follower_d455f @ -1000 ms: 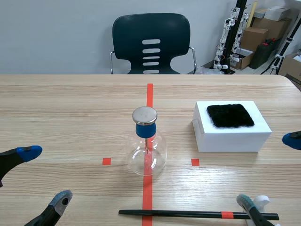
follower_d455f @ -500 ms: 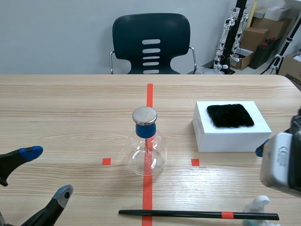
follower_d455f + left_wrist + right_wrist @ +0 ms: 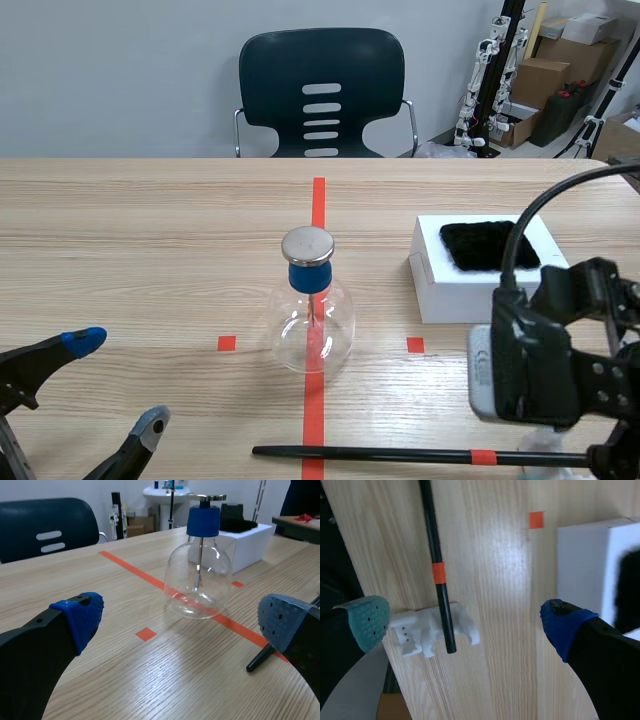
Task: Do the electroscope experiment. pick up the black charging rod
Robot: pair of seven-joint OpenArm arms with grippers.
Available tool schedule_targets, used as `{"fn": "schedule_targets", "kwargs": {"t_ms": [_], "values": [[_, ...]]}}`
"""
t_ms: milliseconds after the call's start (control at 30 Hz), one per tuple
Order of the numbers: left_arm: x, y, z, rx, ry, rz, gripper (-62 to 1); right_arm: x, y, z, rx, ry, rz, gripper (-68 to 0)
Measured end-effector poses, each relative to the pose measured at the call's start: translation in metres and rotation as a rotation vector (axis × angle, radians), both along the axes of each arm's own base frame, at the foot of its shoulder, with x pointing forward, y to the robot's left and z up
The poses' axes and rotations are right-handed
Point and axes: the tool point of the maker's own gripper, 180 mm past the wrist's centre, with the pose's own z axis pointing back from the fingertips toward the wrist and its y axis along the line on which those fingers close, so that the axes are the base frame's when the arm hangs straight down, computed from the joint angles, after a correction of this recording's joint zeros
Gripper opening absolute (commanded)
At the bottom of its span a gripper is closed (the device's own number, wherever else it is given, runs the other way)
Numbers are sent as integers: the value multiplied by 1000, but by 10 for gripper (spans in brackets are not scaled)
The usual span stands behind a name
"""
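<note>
Right hand [image 3: 465,625] spread over black charging rod [image 3: 436,565], 3 o'clock end; axis 9-to-3; left hand [image 3: 118,383] spread, farther

— What stands past the far edge of the table [image 3: 150,230]?
— A dark chair [image 3: 321,92], facing its middle.
— And beyond the far right corner?
— Brown cardboard boxes [image 3: 542,80], piled by the wall.

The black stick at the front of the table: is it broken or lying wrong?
Nothing stands out. The black rod looks whole; one end rests on a small white holder, apparently on purpose. The glass flask stands upright.
</note>
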Motion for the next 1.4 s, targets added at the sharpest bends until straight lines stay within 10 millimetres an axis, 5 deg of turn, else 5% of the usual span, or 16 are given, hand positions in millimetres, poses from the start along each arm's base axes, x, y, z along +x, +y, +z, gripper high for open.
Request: {"fn": "schedule_targets", "kwargs": {"t_ms": [300,667,1100,1267,1400], "values": [[-7,-2,-4,-4,-35,-30,14,14,-18,-34,-126,94,-70,-54],[-19,-8,-1,19,-98,-83,14,10,-6,-68,-165,210,-71,-87],[-6,-7,4,23,-135,-71,14,10,4,-79,-90,239,-90,-88],[-7,-7,0,31,-119,-69,14,12,8,-78,-68,233,-89,-182],[-7,-7,0,31,-120,-69,14,12,7,-78,-68,233,-89,-191]]}}
